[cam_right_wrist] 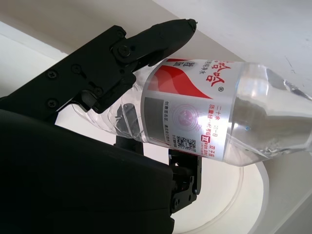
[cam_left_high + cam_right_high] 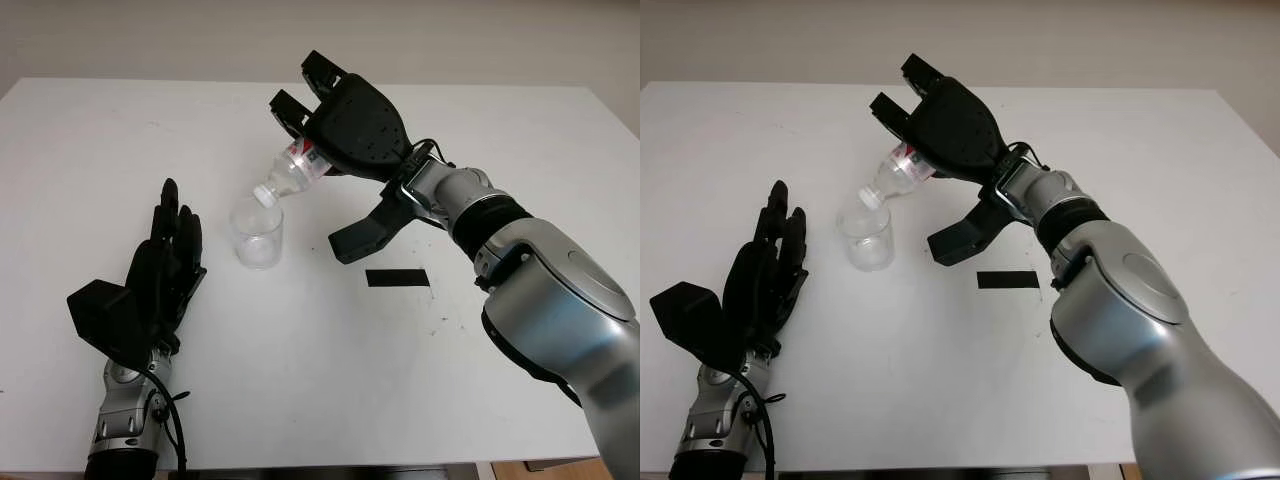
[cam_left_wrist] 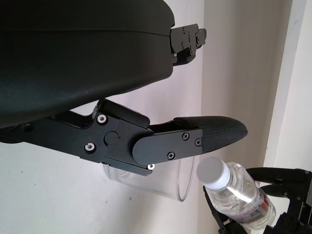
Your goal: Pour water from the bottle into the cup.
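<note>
The bottle [image 1: 214,126] is clear plastic with a white cap [image 3: 213,172] on it and a wrap label in red, white and grey. The label carries red Chinese characters, small lines of print and a QR code; none of the writing is legible enough to give a brand. The right hand [image 2: 345,125] grips the bottle around its labelled middle, above the centre of the white desk [image 2: 520,150], fingers closed around it. The bottle is tilted neck-down towards the left, with its cap just over the near rim of the cup [image 2: 257,233].

The cup is a clear plastic tumbler standing upright on the desk, directly under the bottle's mouth. Whether any liquid is in it cannot be told.

The left hand [image 2: 160,270] is open and holds nothing; it sits over the desk to the left of the cup, near it but apart.

A black strip [image 2: 396,278] lies flat on the desk to the right of the cup, below the right hand.
</note>
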